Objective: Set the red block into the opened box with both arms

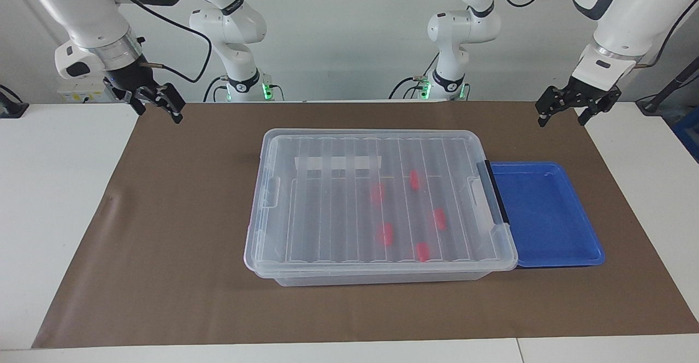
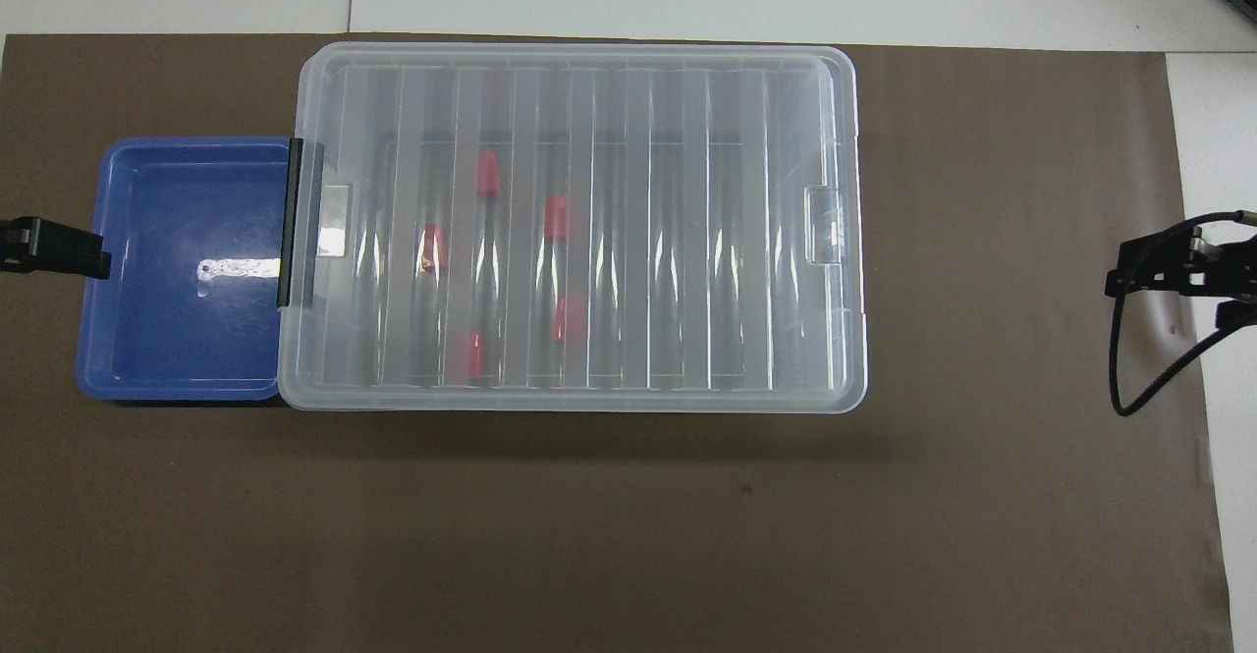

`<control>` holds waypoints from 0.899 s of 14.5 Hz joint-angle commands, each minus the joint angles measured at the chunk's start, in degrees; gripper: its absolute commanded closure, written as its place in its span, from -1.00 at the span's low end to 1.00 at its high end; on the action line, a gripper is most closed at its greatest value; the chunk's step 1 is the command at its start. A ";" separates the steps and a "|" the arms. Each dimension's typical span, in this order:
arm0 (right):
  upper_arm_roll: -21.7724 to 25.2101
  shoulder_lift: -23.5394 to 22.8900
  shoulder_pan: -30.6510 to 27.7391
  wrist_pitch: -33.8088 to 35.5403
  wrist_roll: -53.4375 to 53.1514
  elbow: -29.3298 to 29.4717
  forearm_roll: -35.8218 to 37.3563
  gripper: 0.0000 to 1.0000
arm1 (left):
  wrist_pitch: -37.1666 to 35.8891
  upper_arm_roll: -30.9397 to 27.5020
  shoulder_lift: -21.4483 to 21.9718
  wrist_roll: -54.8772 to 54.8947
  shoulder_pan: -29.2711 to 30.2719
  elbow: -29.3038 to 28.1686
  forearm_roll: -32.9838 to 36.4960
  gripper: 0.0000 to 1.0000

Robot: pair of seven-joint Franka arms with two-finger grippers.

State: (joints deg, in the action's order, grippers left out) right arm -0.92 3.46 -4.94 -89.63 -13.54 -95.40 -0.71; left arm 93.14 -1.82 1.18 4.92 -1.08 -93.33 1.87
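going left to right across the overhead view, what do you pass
left hand → blue tray → black end clip → clear lidded box holding five red blocks → bare brown mat → right hand

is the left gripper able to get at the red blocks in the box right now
Probably not: the ribbed lid covers the clear box, sealing in the red blocks; the open left gripper hangs off by the blue tray.

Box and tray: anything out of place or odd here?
Nothing spilled or askew. Five red blocks lie inside the box, whose ribbed lid sits flat on top, closed. The blue tray beside it holds nothing. Left gripper and right gripper hang open, apart from everything.
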 commanded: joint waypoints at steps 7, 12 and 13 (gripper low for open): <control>7.67 0.24 7.04 0.68 2.72 -0.49 -0.08 -1.00 | -0.15 0.15 0.49 0.62 0.29 -0.36 -0.82 -1.00; 7.60 0.41 7.58 0.42 3.08 -0.93 0.01 -1.00 | -0.15 0.15 0.49 0.62 0.29 -0.36 -0.82 -1.00; 7.60 0.24 7.67 0.94 3.08 -0.41 0.45 -1.00 | -0.15 0.15 0.49 0.62 0.29 -0.36 -0.82 -1.00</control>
State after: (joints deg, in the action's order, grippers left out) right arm 6.30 3.41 2.07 -89.42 -11.75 -95.89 -0.71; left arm 93.14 -1.82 1.18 4.92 -1.08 -93.33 1.87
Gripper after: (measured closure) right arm 0.000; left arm 0.000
